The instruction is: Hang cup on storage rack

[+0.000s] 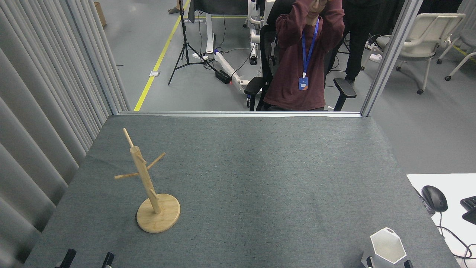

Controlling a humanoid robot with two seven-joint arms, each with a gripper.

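The white faceted cup point(388, 245) stands upright near the table's front right corner, its hexagonal rim facing up. The bamboo storage rack point(145, 182) stands at the left on its round base, its thin pegs bare. Two dark fingertips of my left gripper point(88, 258) poke up at the bottom left edge, set apart and open, with nothing between them, in front of the rack. My right gripper point(388, 262) shows only two small tips at the bottom edge, one on each side of the cup's lower body, spread apart.
The grey felt table point(253, 178) ends at a metal rail at the back. A person in a maroon sweater point(303, 56) sits behind it. A curtain point(41, 111) lines the left side. A mouse point(434, 198) and cables lie on a white desk at the right.
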